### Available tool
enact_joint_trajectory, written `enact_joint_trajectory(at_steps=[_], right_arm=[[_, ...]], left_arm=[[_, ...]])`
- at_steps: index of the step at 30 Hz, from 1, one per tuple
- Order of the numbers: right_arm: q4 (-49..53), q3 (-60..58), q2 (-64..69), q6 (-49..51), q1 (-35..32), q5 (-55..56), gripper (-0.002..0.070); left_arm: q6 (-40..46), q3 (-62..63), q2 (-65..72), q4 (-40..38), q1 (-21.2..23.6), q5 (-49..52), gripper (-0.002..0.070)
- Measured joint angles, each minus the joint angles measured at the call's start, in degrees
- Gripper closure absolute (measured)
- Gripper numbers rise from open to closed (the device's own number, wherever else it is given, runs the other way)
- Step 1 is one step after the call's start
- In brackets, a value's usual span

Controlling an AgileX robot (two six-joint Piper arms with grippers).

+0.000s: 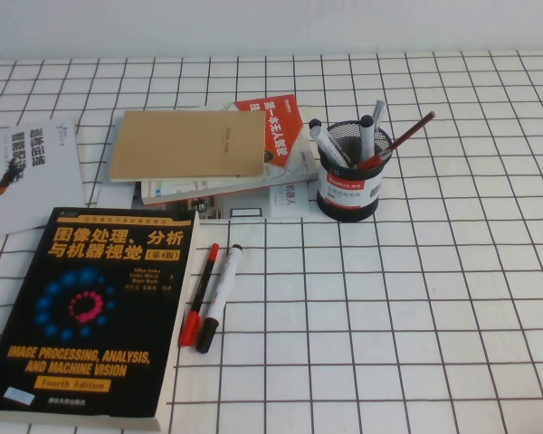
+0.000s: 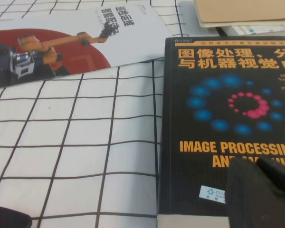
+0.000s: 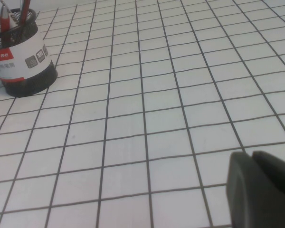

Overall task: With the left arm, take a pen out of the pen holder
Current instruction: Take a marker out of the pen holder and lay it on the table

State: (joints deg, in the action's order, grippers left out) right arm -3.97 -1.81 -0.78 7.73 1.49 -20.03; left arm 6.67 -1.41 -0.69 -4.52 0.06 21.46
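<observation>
Left pincer (image 2: 256, 165), right pincer (image 3: 251, 156) low, black mesh holder (image 1: 348, 181)

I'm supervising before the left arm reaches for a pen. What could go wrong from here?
The left gripper, shut over the black textbook, sits far from the mesh pen holder; it might take a loose marker instead. Crowded, leaning pens could tip the holder when pulled. The right gripper hovers shut over the grid tablecloth.

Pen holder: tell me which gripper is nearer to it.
Right, probably. The right gripper hovers over tablecloth with the pen holder in its view; the left gripper sits over the image-processing book, farther off.
</observation>
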Motion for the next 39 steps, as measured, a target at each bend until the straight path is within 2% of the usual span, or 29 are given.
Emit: enact_joint_trajectory(at_steps=[3, 5, 7, 11, 14, 17, 28, 33, 36, 39], right_arm=[[0.0, 0.0, 0.0, 0.0, 0.0, 0.0, 0.0692], [0.0, 0.0, 0.0, 0.0, 0.0, 0.0, 0.0692], [0.0, 0.0, 0.0, 0.0, 0.0, 0.0, 0.0692], [0.0, 0.0, 0.0, 0.0, 0.0, 0.0, 0.0692], [0.0, 0.0, 0.0, 0.0, 0.0, 0.0, 0.0693], [0.0, 0.0, 0.0, 0.0, 0.0, 0.0, 0.0693], [0.0, 0.0, 0.0, 0.0, 0.0, 0.0, 0.0692], [0.0, 0.0, 0.0, 0.0, 0.0, 0.0, 0.0692], [0.0, 0.0, 0.0, 0.0, 0.0, 0.0, 0.0693], [0.0, 0.0, 0.0, 0.0, 0.0, 0.0, 0.0692]], left_arm=[[0.0, 0.0, 0.0, 0.0, 0.0, -0.3, 0.0674], [-1.09, -0.04, 0.0, -3.08, 0.0, -1.88, 0.0674], [-5.0, -0.04, 0.0, -11.54, 0.0, -5.86, 0.0674], [-14.91, -0.13, 0.0, -33.84, 0.0, -13.89, 0.0674], [-17.08, -0.13, 0.0, -42.95, 0.0, -18.06, 0.0674], [-17.54, -0.13, 0.0, -46.14, 0.0, -20.3, 0.0674], [-17.54, -0.13, 0.0, -45.64, 0.0, -28.55, 0.0674], [-12.28, 4.51, 1.09, -32.65, 0.0, -17.64, 0.0674], [-4.68, 12.26, 7.28, -25.19, 0.0, -13.12, 0.0674], [4.48, 20.07, 16.21, -22.75, 0.0, -11.3, 0.0674]])
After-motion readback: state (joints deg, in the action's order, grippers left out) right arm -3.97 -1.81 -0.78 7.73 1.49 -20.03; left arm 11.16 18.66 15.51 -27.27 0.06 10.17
